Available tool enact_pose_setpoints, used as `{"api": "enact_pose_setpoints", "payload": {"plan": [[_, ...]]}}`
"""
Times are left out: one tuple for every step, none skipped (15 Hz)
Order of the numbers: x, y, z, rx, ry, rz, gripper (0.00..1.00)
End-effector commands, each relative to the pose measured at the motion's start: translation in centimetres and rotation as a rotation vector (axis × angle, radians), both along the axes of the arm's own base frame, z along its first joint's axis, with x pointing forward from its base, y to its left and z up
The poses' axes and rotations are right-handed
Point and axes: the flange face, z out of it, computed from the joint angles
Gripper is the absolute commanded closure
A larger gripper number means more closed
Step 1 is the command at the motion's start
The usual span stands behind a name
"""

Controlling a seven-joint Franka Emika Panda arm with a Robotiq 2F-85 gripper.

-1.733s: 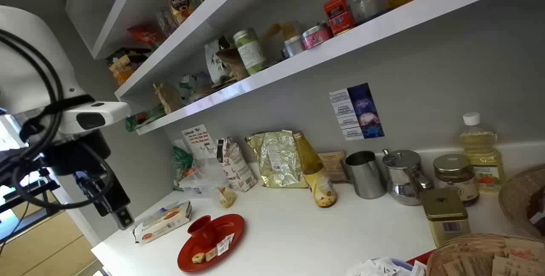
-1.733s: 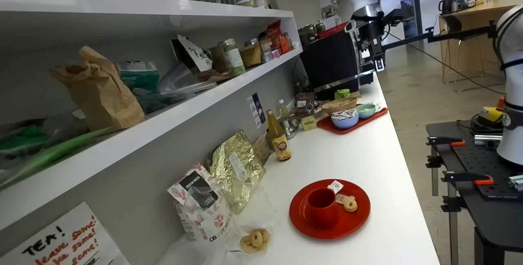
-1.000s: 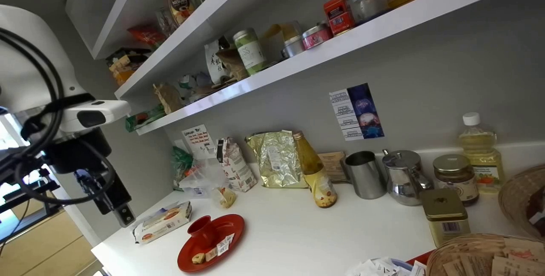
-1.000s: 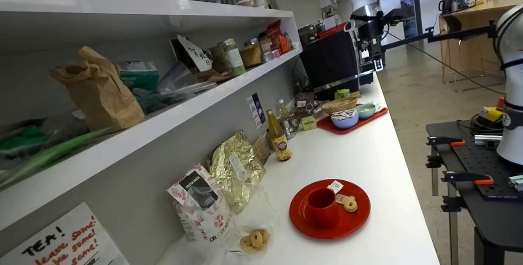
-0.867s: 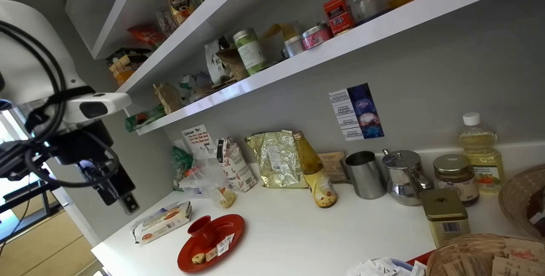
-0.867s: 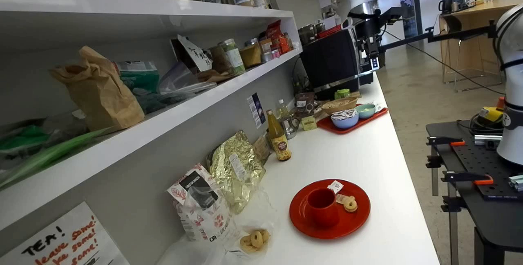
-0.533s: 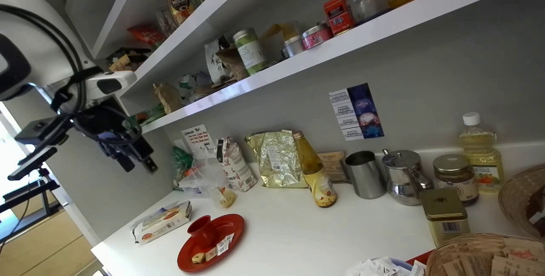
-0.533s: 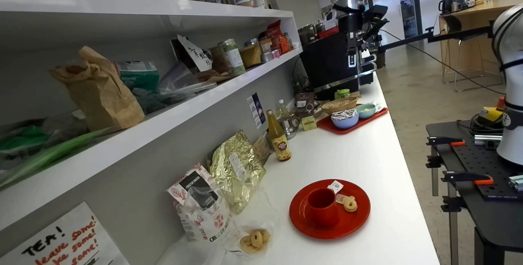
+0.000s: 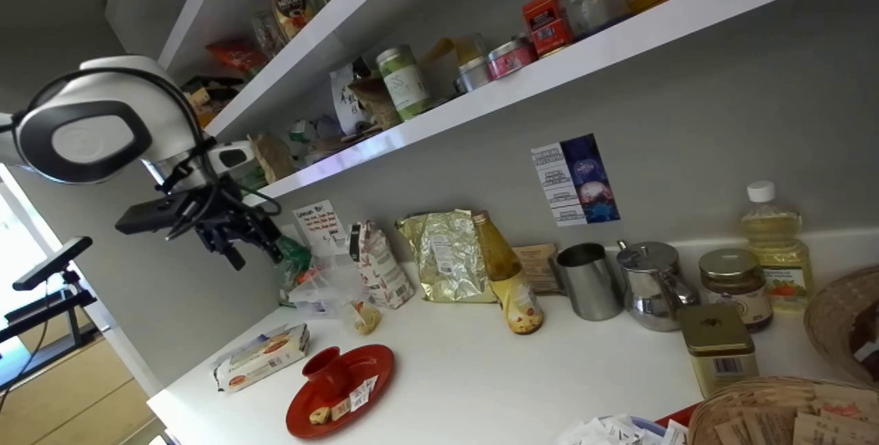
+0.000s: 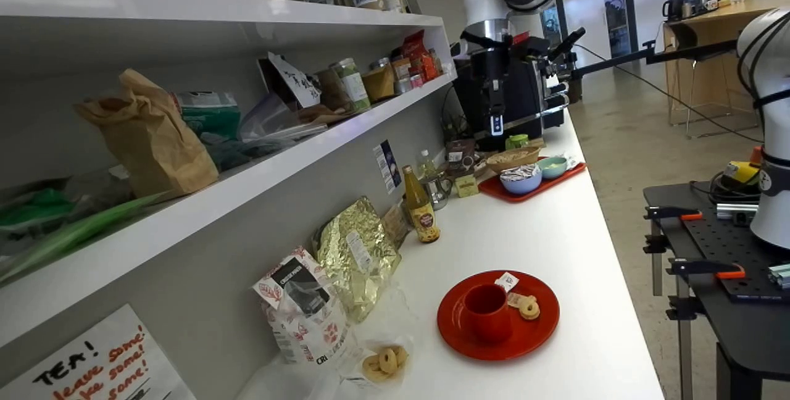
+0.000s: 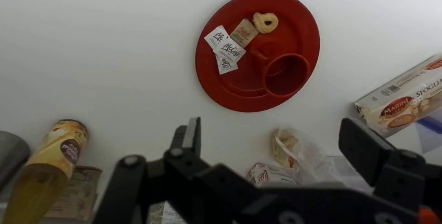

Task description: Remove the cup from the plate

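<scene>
Gripper hangs over the white counter, fingers spread wide. We have the red mug upright on the red plate, near its rim, handle toward the McCafé packets. We see bare counter between plate and glass bottle, plus a strip toward the counter edge in an exterior view.

The cup and plate are plain red

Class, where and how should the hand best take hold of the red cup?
Likely by the rim of the red cup, from above, on the side away from the sachets: the cup's mouth faces up, so the open hand could straddle its wall clear of them.
</scene>
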Motion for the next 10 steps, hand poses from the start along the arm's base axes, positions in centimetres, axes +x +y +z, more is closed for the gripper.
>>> {"api": "enact_pose_setpoints", "payload": {"plan": [[3.9,5.0,-2.2,-0.014,0.037,0.032,0.0],[4.9,6.7,-2.9,-0.022,0.05,0.035,0.0],[5.6,7.9,-3.3,-0.027,0.061,0.037,0.0],[6.5,9.1,-3.9,-0.032,0.072,0.034,0.0],[7.4,10.1,-4.4,-0.038,0.078,0.023,0.0],[8.4,10.8,-5.3,-0.042,0.093,0.01,0.0],[9.1,11.3,-5.9,-0.045,0.106,-0.001,0.0],[9.8,11.5,-6.8,-0.05,0.124,-0.013,0.0],[10.5,11.6,-7.8,-0.052,0.14,-0.023,0.0],[11.0,11.5,-9.1,-0.052,0.165,-0.031,0.0]]}}
